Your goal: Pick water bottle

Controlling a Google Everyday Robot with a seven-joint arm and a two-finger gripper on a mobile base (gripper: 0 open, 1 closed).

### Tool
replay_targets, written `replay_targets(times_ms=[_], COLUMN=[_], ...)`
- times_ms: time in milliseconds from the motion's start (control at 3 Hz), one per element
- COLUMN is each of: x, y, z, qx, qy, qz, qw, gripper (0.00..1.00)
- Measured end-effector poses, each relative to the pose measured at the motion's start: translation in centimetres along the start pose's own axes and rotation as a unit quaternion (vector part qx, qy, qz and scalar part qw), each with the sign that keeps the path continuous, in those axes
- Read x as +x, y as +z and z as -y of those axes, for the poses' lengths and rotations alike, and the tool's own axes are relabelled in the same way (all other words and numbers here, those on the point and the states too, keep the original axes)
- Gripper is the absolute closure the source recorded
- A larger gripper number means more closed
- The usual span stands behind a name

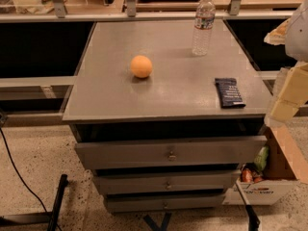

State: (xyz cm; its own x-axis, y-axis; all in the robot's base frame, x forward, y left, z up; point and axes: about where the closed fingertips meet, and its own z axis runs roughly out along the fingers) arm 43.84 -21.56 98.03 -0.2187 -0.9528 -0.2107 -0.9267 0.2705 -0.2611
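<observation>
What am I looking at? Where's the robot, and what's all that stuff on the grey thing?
This is one picture from the only camera, looking down at a grey cabinet with drawers. The robot is mostly out of sight. The pale blocky piece at the right edge is its gripper, the hand on its one arm, beside the cabinet. On top, a clear water bottle stands at the back, an orange ball sits near the middle, and a dark packet lies flat at the front right. The bottle isn't held; it stands well away from the gripper.
</observation>
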Motion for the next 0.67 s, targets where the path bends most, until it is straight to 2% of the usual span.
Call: replay_targets(times_ms=[333, 667], x=[0.0, 0.9], y=[0.0, 0.5], z=[0.0, 1.2], qx=[0.0, 0.002], qy=[0.0, 0.031], qz=[0.0, 0.02], qw=[1.0, 0.9993], gripper=[0.0, 0.0])
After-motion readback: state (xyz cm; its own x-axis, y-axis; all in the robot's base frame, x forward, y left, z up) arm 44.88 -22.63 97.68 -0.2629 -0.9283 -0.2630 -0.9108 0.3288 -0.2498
